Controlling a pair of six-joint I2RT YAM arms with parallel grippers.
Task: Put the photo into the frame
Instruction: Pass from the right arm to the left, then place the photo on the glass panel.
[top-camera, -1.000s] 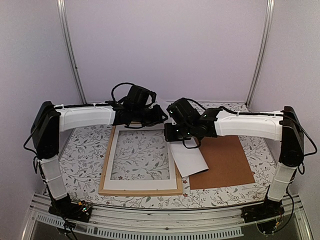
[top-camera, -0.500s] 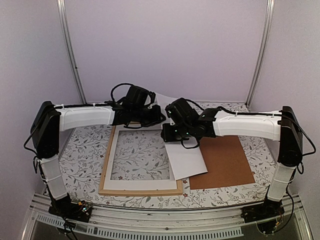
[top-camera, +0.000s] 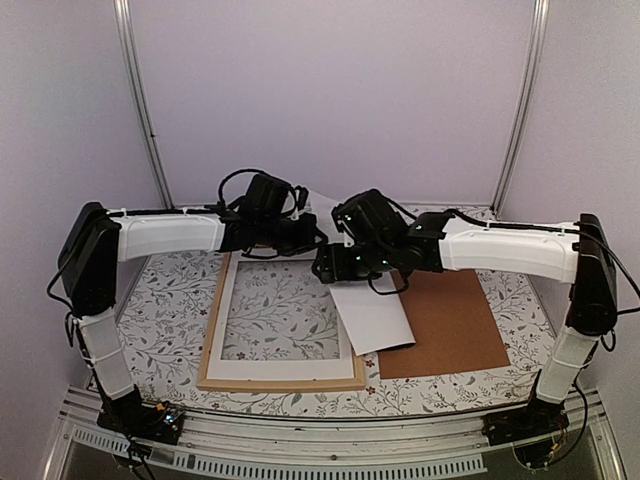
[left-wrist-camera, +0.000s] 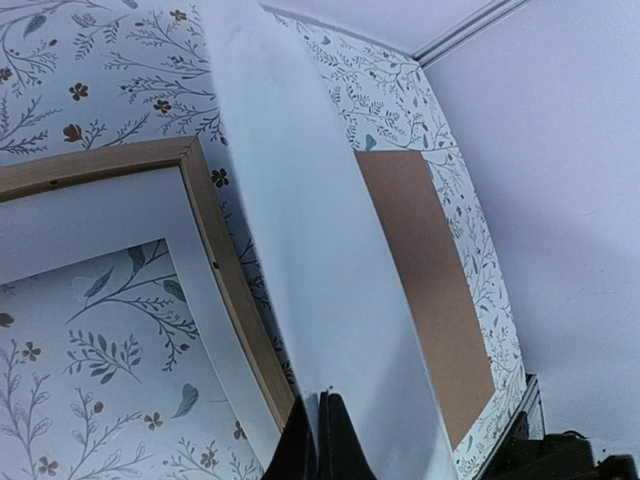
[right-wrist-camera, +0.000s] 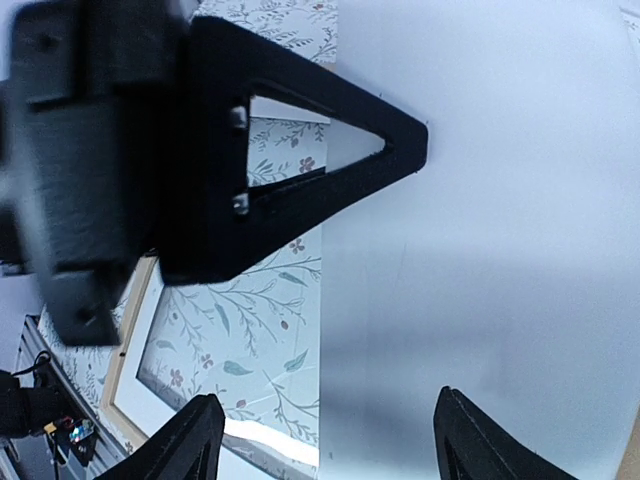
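Left wrist view: you see the left gripper (left-wrist-camera: 318, 445) pinched on the rectangular paper photo (left-wrist-camera: 320, 250), white back showing, just beside the thin light-wood rectangular frame (left-wrist-camera: 232, 275). The right gripper (right-wrist-camera: 330, 440) stands wide over this photo.

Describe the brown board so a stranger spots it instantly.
On the floral-patterned table, look right of the light wooden rectangular picture frame. The flat rectangular brown board lies there, a white paper sheet overlapping its left edge. It alone is plain, solid brown.

White arm shells (top-camera: 165, 232), black joints (top-camera: 88, 262), looped cables (top-camera: 232, 178)
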